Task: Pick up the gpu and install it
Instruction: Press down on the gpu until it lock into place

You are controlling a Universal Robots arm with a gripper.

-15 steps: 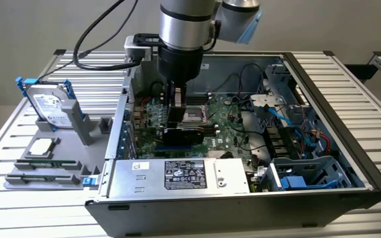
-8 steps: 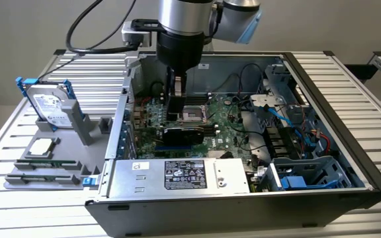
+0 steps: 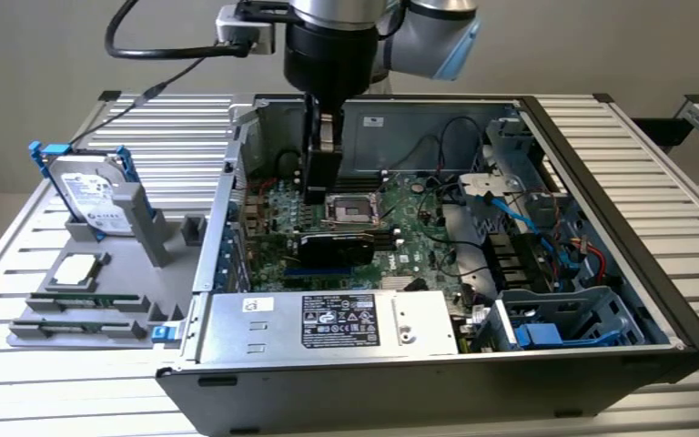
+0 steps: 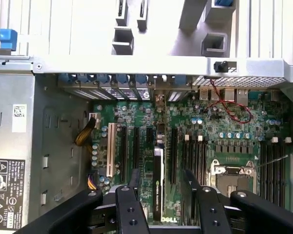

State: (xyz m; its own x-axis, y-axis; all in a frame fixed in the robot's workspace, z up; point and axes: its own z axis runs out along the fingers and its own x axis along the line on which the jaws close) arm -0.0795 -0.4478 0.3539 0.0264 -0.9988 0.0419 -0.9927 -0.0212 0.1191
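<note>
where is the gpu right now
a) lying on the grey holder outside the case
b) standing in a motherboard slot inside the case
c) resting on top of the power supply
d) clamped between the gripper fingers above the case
b: the gpu stands in a slot on the motherboard inside the case, and the gripper above it is open with nothing between its fingers.
</note>
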